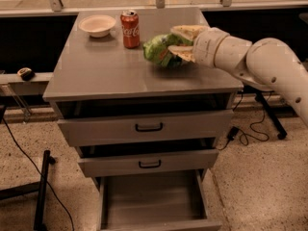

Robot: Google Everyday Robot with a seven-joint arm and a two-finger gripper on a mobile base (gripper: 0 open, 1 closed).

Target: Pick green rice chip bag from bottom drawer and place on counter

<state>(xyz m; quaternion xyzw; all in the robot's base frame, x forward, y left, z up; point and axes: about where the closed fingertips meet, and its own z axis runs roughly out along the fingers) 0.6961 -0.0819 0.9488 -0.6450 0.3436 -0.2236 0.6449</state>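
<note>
- Letting go of the green rice chip bag (161, 49), the hand (173, 41) hangs over the rear of the table (106, 76).
- Bag's long axis lies crosswise, its free end toward the red can (130, 29) lettered "Coca-Cola"; the bag's own print is unreadable.

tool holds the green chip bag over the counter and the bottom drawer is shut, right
Not quite: the deep grey bottom drawer is pulled open, as the camera view shows. The tool is letting go of the crinkled light-green chip bag over the grey counter.

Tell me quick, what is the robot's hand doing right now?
Hand: opening, letting go of the green rice chip bag over the counter, beside the red can.
</note>
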